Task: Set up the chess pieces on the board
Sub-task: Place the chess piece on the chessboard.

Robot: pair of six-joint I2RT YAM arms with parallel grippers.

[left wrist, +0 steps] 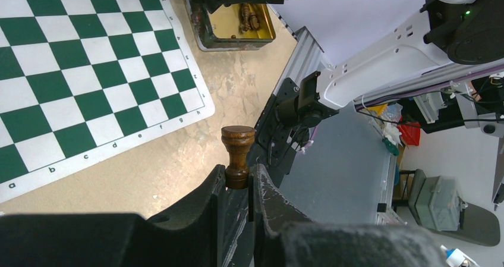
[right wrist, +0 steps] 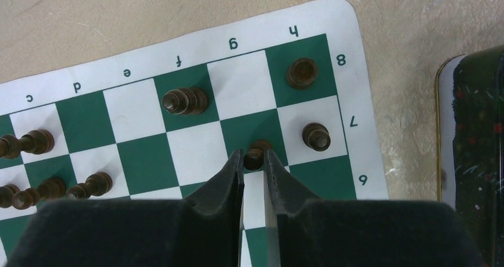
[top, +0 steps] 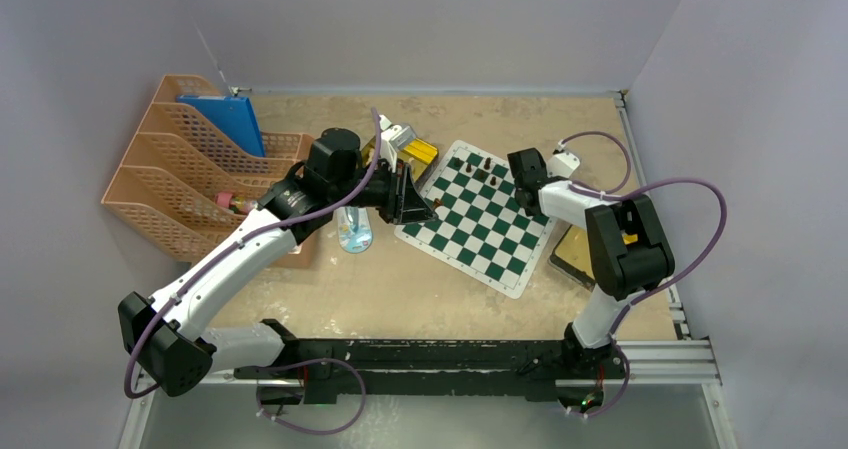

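Step in hand: filling the dark ranks, both arms busy.

- Left pincer (left wrist: 238,182): closed tight on the head of a dark brown piece (left wrist: 238,143). The piece is tipped well over, with its foot out past the fingertips.
- It hangs high over the left side of the board (left wrist: 77,71).
- A gold tin (left wrist: 243,43) with more dark pieces inside lies beyond that side.
- Right pincer (right wrist: 253,161): down on the board, jaws nearly together, tips on either side of a pawn (right wrist: 256,155) on the green g7 square.
- The tips look to be touching the pawn. I cannot tell whether they truly grip it or only flank it.
- Neighbours are close. A corner piece (right wrist: 302,72) stands on h8 and a second pawn (right wrist: 316,136) on h7. More dark pieces sit along the same two rows toward the c side.

Judgement: the set-up is early. Only part of the dark side is down, and no pale pieces show on the board.

Next move, as I read it:
- Right arm: if the pawn is seated, spread the jaws a little and lift straight up. A sideways drag would tip it or knock the second pawn.
- Left arm: carry its piece across the board to a free square in the dark ranks, lower until the foot is flat, then let go.
- The left arm should hold back until the right arm is clear, since both are heading for the same end of the board.
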